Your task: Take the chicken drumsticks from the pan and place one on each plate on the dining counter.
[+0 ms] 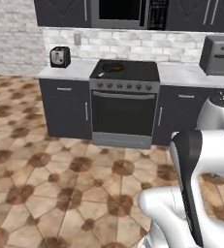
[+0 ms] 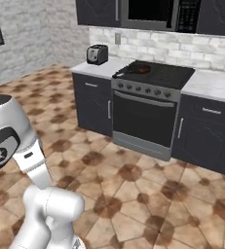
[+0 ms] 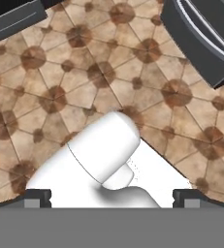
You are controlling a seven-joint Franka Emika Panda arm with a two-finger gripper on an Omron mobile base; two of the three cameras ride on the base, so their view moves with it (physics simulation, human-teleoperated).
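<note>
The black pan (image 1: 111, 68) (image 2: 137, 69) sits on the rear left burner of the stove, its handle pointing left and forward. Reddish-brown chicken drumsticks (image 1: 118, 67) (image 2: 143, 69) lie in it, too small to tell apart. My gripper (image 3: 112, 197) is open, its two dark fingertips (image 3: 38, 197) standing far apart at the bottom of the hand view with nothing between them. It points down at the tiled floor, well away from the stove. The plates and the dining counter are out of view.
A wide stretch of brown tiled floor (image 1: 74, 174) lies between the base and the stove (image 1: 124, 111). A toaster (image 1: 60, 56) stands on the counter left of the stove and a toaster oven (image 1: 219, 55) to its right. A microwave (image 1: 128, 12) hangs above.
</note>
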